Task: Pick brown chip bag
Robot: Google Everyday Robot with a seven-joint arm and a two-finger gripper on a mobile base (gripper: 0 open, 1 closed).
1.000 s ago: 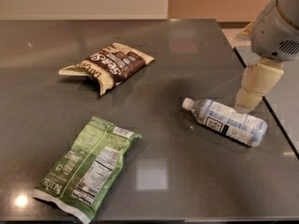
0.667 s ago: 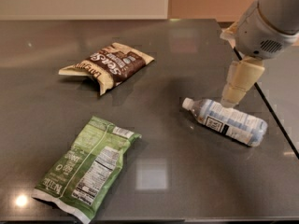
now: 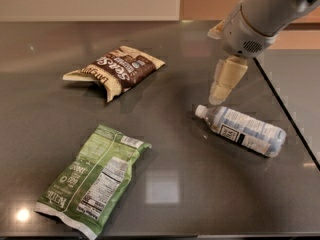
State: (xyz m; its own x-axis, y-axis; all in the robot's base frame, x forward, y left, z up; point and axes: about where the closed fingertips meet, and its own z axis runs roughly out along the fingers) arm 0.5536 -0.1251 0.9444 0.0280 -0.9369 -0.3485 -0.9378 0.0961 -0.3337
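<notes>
Plainly legible on the brown chip bag is white lettering beginning "Sea S", set on its dark brown centre; the print on its cream ends is too small to read. It lies crinkled at the far left of the dark table, well apart from everything else. Nearer the front lies the green chip bag, showing a white nutrition label. At the right a clear plastic water bottle lies on its side, cap toward the left, with a pale label; its contents cannot be judged. The gripper hangs just above the bottle's cap end; it is open.
</notes>
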